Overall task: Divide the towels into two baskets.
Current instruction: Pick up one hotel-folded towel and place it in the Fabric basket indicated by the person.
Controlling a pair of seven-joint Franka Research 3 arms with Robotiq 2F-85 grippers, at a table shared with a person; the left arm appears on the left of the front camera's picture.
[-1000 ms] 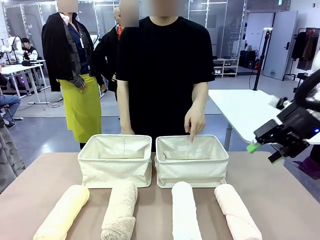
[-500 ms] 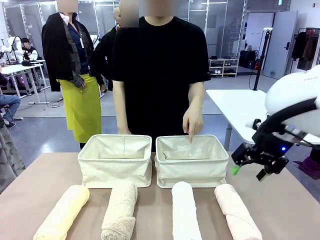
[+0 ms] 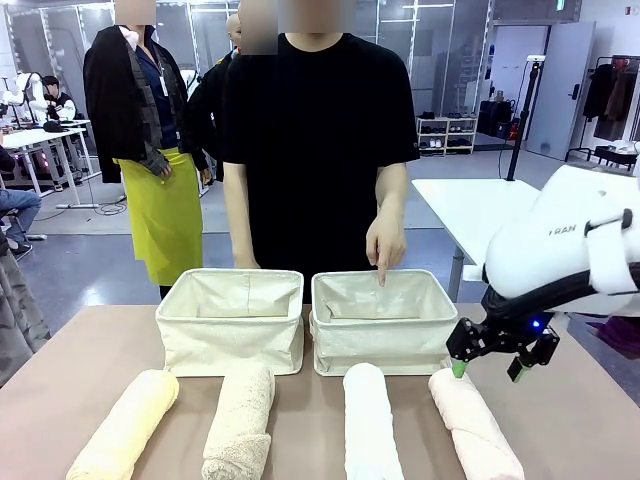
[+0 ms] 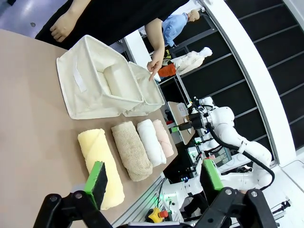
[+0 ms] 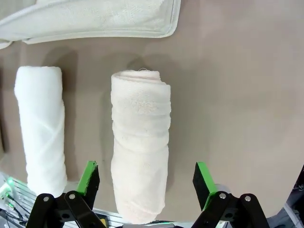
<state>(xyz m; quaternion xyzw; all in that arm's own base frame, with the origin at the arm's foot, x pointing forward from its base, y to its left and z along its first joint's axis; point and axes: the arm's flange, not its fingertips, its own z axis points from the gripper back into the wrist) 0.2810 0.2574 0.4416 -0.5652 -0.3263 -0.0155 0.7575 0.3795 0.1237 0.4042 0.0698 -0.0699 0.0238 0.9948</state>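
Observation:
Four rolled towels lie in a row at the table's near edge: pale yellow [image 3: 124, 427], beige [image 3: 240, 410], white [image 3: 371, 420] and light pink [image 3: 474, 422]. Behind them stand the left basket [image 3: 231, 320] and the right basket [image 3: 383, 321]. A person's finger [image 3: 383, 272] points into the right basket. My right gripper [image 3: 487, 366] hangs open just above the far end of the pink towel [image 5: 141, 142], its fingers straddling the roll, beside the white towel [image 5: 42, 126]. My left gripper [image 4: 154, 179] is open and high, looking down on the yellow towel [image 4: 100, 159] and both baskets [image 4: 97, 78].
The person stands at the table's far side behind the baskets, one hand over the right basket. A white table [image 3: 490, 225] stands at the back right. Bare brown tabletop [image 3: 570, 400] lies right of the pink towel.
My right arm has swung in from the right and come down, from beside the right basket to just over the pink towel. The towels, baskets and pointing hand have stayed put.

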